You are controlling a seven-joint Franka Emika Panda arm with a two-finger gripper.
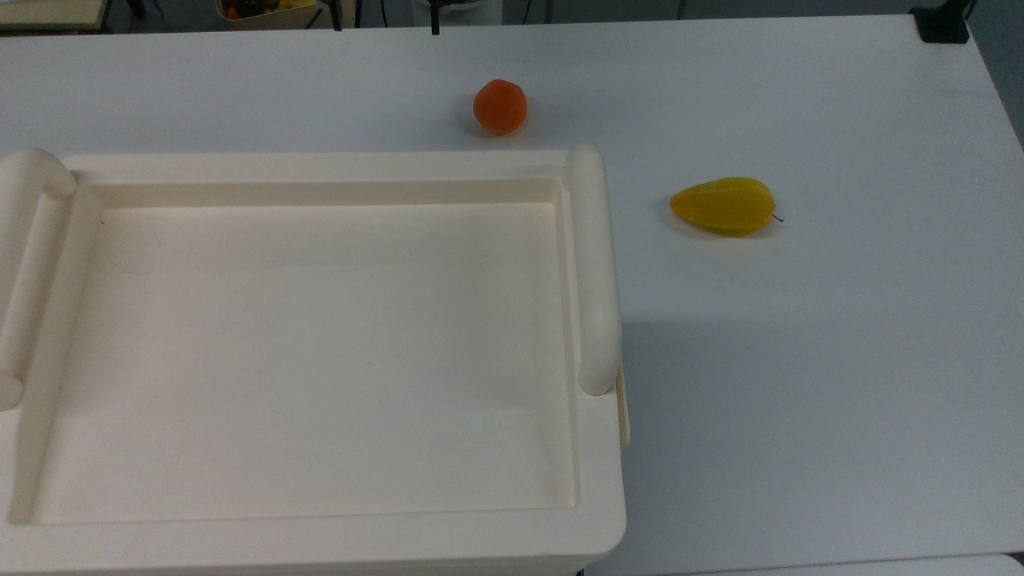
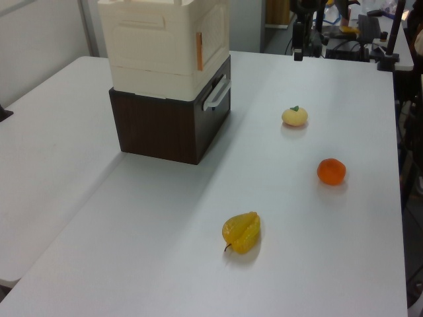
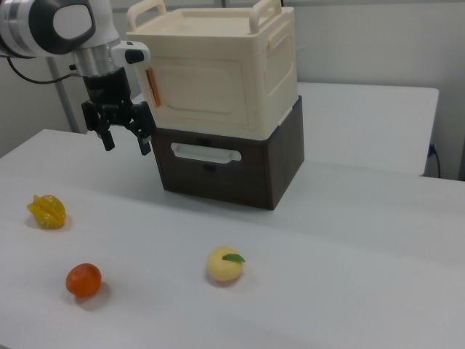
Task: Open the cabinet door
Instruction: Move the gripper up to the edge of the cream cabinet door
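Observation:
The cream cabinet (image 3: pixel 280 69) stands on a dark brown box, its recessed top (image 1: pixel 320 360) seen from above. The cabinet door (image 3: pixel 203 91) is the front panel, lying flush against the body, with an orange piece of hardware (image 3: pixel 151 87) on the right view's left edge. The same door (image 2: pixel 213 36) and orange hardware (image 2: pixel 198 51) appear in the left view. My gripper (image 3: pixel 125 138) hangs open and empty just left of the door's edge in the right view, slightly below the orange hardware, apart from the panel.
The dark brown box (image 3: pixel 218 171) carries a drawer with a white handle (image 3: pixel 205 153). On the white table (image 3: pixel 349 276) lie an orange (image 3: pixel 83 280), a yellow starfruit (image 3: pixel 47 211) and a pale yellow fruit with a green leaf (image 3: pixel 224 265).

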